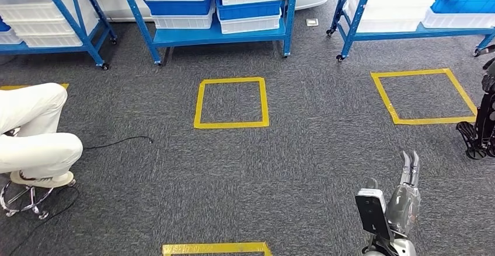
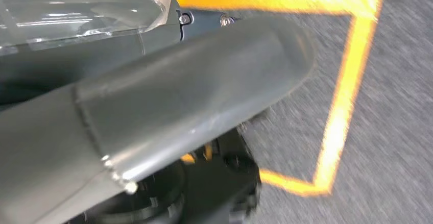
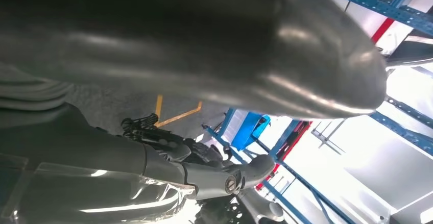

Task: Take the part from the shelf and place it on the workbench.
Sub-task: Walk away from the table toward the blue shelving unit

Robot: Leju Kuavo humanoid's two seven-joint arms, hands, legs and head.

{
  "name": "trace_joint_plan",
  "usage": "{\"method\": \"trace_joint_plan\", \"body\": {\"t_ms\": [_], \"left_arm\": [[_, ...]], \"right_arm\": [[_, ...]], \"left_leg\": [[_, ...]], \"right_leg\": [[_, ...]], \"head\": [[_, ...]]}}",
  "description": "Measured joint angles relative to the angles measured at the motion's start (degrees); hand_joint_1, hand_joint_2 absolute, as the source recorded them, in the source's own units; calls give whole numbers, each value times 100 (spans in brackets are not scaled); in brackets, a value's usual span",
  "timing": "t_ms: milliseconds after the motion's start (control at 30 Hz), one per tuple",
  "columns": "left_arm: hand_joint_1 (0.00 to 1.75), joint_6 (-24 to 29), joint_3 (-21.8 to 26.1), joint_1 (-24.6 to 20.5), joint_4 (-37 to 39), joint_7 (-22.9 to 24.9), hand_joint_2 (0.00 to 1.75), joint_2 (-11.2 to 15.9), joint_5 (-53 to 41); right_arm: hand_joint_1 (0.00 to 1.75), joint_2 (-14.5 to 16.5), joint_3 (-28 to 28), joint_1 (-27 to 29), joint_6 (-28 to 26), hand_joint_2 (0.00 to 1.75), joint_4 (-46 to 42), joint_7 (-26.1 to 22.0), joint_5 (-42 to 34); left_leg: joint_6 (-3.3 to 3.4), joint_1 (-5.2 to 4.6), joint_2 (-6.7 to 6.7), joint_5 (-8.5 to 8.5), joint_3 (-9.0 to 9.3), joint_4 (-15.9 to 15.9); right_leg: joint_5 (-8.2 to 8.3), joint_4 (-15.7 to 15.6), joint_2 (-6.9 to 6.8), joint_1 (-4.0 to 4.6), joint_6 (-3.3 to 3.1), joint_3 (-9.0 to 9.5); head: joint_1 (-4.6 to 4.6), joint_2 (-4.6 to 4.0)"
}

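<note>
The task looks barely begun — the right hand (image 1: 408, 171) hangs low over the carpet with its fingers straight and together, holding nothing, and whether the left hand (image 2: 168, 106) is released or clenched I cannot tell. The part presumably lies in a bin on the middle shelf (image 1: 216, 34) ahead, well apart from the robot; which bin I cannot tell. Counted — three blue shelf units, four yellow tape squares, one seated person (image 1: 35, 133).
</note>
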Motion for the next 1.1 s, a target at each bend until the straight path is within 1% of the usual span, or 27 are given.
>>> {"method": "trace_joint_plan", "body": {"t_ms": [67, 100, 133, 200, 267, 300, 333, 400, 433, 467, 500, 533, 567, 600, 633, 667, 700, 733, 767, 800, 833, 867, 900, 933, 1000, 1033, 1100], "left_arm": [[0, 13, 1, 5, 0, -4, 0, -7, 17], [0, 24, 2, 19, 1, -5, 0, -10, 25], [0, 36, 2, 36, 1, -8, 0, -15, 29], [0, 50, 2, 73, 3, -16, 0, -24, 29], [0, 56, 2, 97, 9, -26, 0, -21, 26], [0, 60, 2, 102, 11, -33, 0, -15, 22], [0, 63, 2, 104, 14, -39, 0, -11, 19], [0, 68, 3, 104, 14, -50, 0, -8, 16], [0, 70, 4, 104, 14, -51, 0, -18, 17], [0, 71, 5, 97, 13, -53, 0, -26, 19], [0, 73, 6, 89, 13, -54, 0, -36, 21], [0, 73, 7, 83, 13, -54, 0, -47, 21], [0, 73, 8, 82, 13, -54, 0, -50, 21], [0, 73, 8, 91, 13, -53, 0, -59, 21], [0, 73, 8, 105, 14, -52, 0, -69, 21], [0, 72, 8, 122, 15, -52, 0, -79, 20], [0, 70, 8, 139, 16, -52, 0, -88, 19], [0, 69, 8, 157, 19, -52, 0, -91, 16], [0, 67, 8, 169, 25, -52, 0, -82, 8], [0, 61, 8, 177, 30, -54, 0, -72, -3], [0, 54, 8, 170, 34, -55, 0, -63, -13], [0, 43, 7, 145, 34, -58, 0, -57, -23], [0, 31, 7, 100, 25, -61, 0, -64, -29], [0, 24, 6, 40, 13, -60, 0, -74, -33], [0, 18, 3, -69, -9, -57, 0, -95, -43], [0, 19, 1, -93, -12, -54, 0, -101, -50], [0, 27, -2, -72, -12, -52, 0, -102, -61]], "right_arm": [[0, 5, 13, -1, 18, 0, -2, -4, 3], [0, 10, 19, -1, 29, 0, -2, -5, 4], [0, 15, 21, -1, 40, 0, -2, -5, 3], [0, 22, 20, -2, 50, 0, -2, -5, 3], [0, 29, 20, -2, 52, 0, -1, -5, 3], [0, 33, 20, -6, 52, 0, -1, -5, 2], [0, 38, 20, -9, 53, 0, -2, -6, 1], [0, 51, 19, -29, 55, 0, -10, -6, 0], [0, 55, 19, -44, 56, 0, -15, -7, 1], [0, 56, 20, -61, 57, 0, -17, -8, 2], [0, 53, 21, -73, 58, 0, -19, -8, 2], [0, 46, 21, -70, 58, 0, -16, -9, 0], [0, 38, 21, -61, 58, 0, -12, -8, -3], [0, 29, 20, -47, 58, 0, -9, -7, -7], [0, 20, 18, -35, 58, 0, -5, -5, -10], [0, 11, 17, -23, 58, 0, -2, -5, -11], [0, 1, 16, -6, 56, 0, 2, -5, -13], [0, -10, 16, 22, 54, 0, 9, -5, -17], [0, -22, 14, 55, 48, 0, 19, -7, -25], [0, -32, 12, 83, 40, 0, 29, -7, -37], [0, -38, 7, 97, 31, 0, 30, -9, -50], [0, -36, -1, 85, 18, 0, 17, -13, -61], [0, -33, -7, 47, 6, 0, -9, -19, -67], [0, -27, -15, 3, -4, 0, -44, -26, -67], [0, -17, -23, -48, -23, 0, -112, -44, -66], [0, -12, -26, -32, -29, 0, -132, -49, -66], [0, -9, -34, 43, -39, 0, -147, -56, -67]], "left_leg": [[-31, 1, 58, -175, -534, 795], [-27, -3, 63, -175, -807, 1091], [-4, -12, 63, -65, -998, 1192], [116, -61, 63, 496, -1032, 704], [308, -144, 83, 953, -812, 17], [397, -185, 97, 1003, -683, -196], [468, -217, 110, 930, -566, -295], [567, -245, 101, 788, -259, -549], [595, -240, 96, 746, -79, -713], [621, -225, 88, 708, 108, -868], [631, -198, 70, 664, 286, -1006], [617, -179, 59, 600, 434, -1099], [598, -155, 30, 521, 579, -1163], [554, -126, -1, 426, 727, -1203], [502, -95, -26, 315, 884, -1225], [450, -61, -51, 192, 1044, -1233], [395, -24, -73, 54, 1208, -1232], [336, 0, -89, -93, 1348, -1228], [281, 19, -102, -256, 1498, -1211], [229, 28, -108, -431, 1652, -1210], [184, 33, -109, -594, 1824, -1246], [145, 50, -108, -666, 1995, -1226], [114, 63, -96, -639, 2068, -1096], [94, 91, -62, -542, 2012, -819], [75, 122, 15, -442, 1554, 1], [67, 133, 42, -561, 1265, 345], [29, 139, 49, -1015, 769, 726]], "right_leg": [[-97, 1, -6, 32, -46, 120], [-159, 0, -4, 49, -54, 182], [-227, -1, 1, 66, -55, 255], [-381, -26, 10, 102, -55, 434], [-519, -141, 7, 118, -44, 645], [-560, -239, 1, 108, -25, 753], [-569, -354, -8, 104, 3, 887], [-412, -370, -30, 120, 143, 1000], [-244, -136, -27, 128, 225, 926], [-69, 251, -14, 131, 285, 703], [28, 707, 3, 127, 287, 403], [1, 1081, 20, 114, 250, 84], [-165, 1310, 28, 110, 182, -213], [-417, 1390, 28, 99, 129, -461], [-669, 1335, 28, 77, 126, -646], [-839, 1178, 25, 45, 166, -779], [-851, 932, 19, -1, 276, -868], [-624, 619, 0, -60, 442, -915], [-199, 324, -53, -98, 617, -924], [234, 108, -117, -110, 709, -867], [554, -10, -160, -96, 700, -769], [687, -40, -169, -64, 608, -665], [637, -28, -131, -33, 444, -551], [549, -24, -78, -18, 307, -456], [404, -25, -20, -10, 109, -318], [332, -29, -13, -16, 45, -240], [182, -32, 8, -27, -3, -80]], "head": [[-16, -1], [-16, -1], [-19, -1], [-20, -1], [0, -1], [12, 0], [15, 0], [11, 0], [-4, -1], [-11, -1], [-15, -1], [-20, -1], [-13, -1], [-5, -1], [-4, -1], [-1, -1], [0, -1], [8, -1], [21, -1], [27, -1], [9, -1], [-4, -1], [-26, -1], [-38, -1], [-36, -1], [-40, -1], [-47, -1]]}}
